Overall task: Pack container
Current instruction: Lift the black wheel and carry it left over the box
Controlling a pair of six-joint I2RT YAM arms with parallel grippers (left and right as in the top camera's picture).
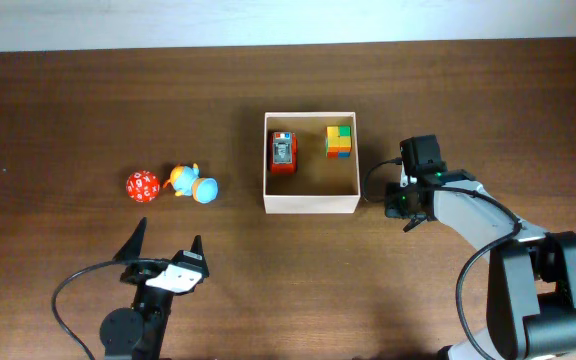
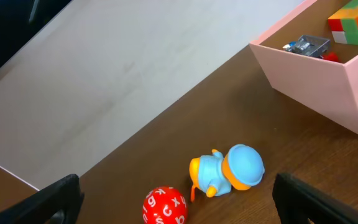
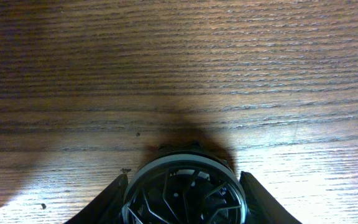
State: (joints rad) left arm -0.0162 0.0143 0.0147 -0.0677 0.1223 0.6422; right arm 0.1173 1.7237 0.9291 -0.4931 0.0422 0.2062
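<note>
Evenly lit and sharp overhead, shadows faint. Bright glare on the table at right wrist, dark shadow mid-frame.

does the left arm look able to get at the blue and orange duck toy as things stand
Probably yes. The left pincer is open and the duck toy lies out in the open just ahead of it. Only the red die sits beside the duck, and nothing stands between pincer and toy.

A dark brown wood-grain surface fills nearly every view. Beyond its far edge runs a pale, off-white strip; whether it is floor or wall is unclear. Bright sheen lights the grain in places, with soft shadows elsewhere.
</note>
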